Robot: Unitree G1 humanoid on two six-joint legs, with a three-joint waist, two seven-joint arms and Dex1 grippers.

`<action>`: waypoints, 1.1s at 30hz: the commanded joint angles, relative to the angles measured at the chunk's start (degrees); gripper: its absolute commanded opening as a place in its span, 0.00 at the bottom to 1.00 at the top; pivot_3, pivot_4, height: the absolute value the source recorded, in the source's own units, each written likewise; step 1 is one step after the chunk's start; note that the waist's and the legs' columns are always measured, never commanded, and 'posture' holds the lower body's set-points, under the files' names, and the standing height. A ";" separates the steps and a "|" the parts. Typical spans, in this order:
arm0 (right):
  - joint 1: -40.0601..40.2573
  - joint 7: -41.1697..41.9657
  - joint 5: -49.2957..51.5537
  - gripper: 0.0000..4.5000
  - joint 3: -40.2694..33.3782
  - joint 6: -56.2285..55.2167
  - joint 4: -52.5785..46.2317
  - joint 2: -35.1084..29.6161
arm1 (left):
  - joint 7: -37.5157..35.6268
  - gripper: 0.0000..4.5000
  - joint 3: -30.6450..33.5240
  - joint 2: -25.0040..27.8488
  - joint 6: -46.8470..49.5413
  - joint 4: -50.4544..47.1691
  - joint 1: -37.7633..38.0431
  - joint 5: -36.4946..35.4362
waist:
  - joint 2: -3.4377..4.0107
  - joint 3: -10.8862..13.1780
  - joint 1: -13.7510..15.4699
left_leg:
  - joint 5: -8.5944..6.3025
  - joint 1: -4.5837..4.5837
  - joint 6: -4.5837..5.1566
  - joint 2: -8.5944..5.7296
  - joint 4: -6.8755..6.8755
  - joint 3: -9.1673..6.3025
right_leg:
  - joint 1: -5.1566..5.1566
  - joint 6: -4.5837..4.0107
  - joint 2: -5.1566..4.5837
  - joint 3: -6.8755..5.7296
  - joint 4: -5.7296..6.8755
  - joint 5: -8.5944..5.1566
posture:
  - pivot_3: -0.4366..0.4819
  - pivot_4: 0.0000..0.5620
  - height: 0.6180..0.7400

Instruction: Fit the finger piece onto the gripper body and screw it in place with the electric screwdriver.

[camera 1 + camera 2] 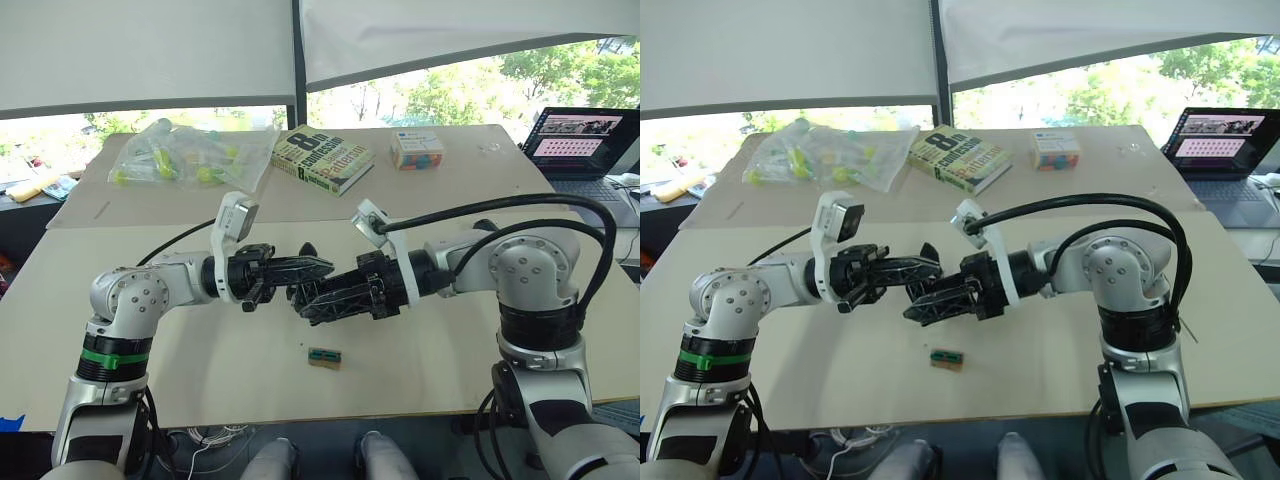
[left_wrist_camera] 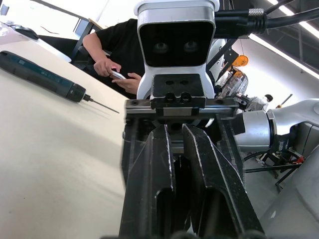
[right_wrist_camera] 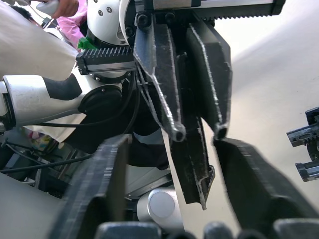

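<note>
**Hand-over of finger piece at mid-table: handling notes**

Head views: the left gripper point(image 1: 325, 266) and the right gripper point(image 1: 300, 300) are meeting tip to tip well above the pale flat table point(image 1: 200, 370). A small black point point(image 1: 310, 249) is showing just behind them. I cannot tell whether it belongs to the gripper body. A small green and brown block point(image 1: 323, 357) is lying on the table nearby, apart from both grippers.

Left wrist view: the left gripper's fingers are standing close together with only a narrow dark gap between them. The thick black pen-shaped electric screwdriver point(image 2: 42, 74) is lying flat on the table, well apart from the grippers, with its thin metal bit pointing along the surface. A person in a black shirt point(image 2: 119, 45) is sitting beyond the table edge.

Right wrist view: the left gripper is clamping a small black plastic wedge-shaped finger piece point(image 3: 194, 174), which is sticking out past its tips and tapering to a point. The right gripper's fingers are standing wide apart on either side of the piece, not touching it.

Handling judgement:
- The piece looks light, stiff and smooth, so it is likely to twist or slip in a pinch near the thin end.
- The better hold is across the flat faces of the wider base.
- The right gripper should be closing squarely before the left is letting go, because a drop could send so small a piece skidding.
- The screwdriver looks heavier and round, so it is apt to roll. It is best taken around mid-barrel.
</note>
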 commanded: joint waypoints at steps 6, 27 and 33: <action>-0.39 -1.18 1.84 0.09 -1.41 0.41 -1.20 0.90 | 0.02 0.00 0.66 -0.73 0.29 -1.99 -0.28 -0.33 | 0.00 0.00 -0.06 | 0.00 -0.02 0.00 0.00 0.00 0.01 | -0.04 0.00 0.00 0.00 0.04 0.00 | 0.48 0.27 1.00; 13.82 9.76 -3.86 0.09 -1.35 -25.09 -9.18 -8.24 | -18.98 1.00 5.12 13.71 -35.80 7.00 12.84 24.68 | 0.01 -0.01 -0.47 | 0.02 -0.01 -0.05 0.03 -0.07 0.25 | -0.24 -0.03 -0.05 0.00 0.25 -0.01 | 0.48 0.27 1.00; 18.73 12.93 -8.62 0.09 -1.77 -37.26 -6.30 -7.61 | -21.65 1.00 3.50 11.73 -51.88 17.73 16.59 34.35 | 0.00 0.00 0.17 | 0.02 -0.03 -0.04 0.09 -0.05 0.25 | -0.17 -0.12 -0.05 -0.04 0.01 0.09 | 0.48 0.27 1.00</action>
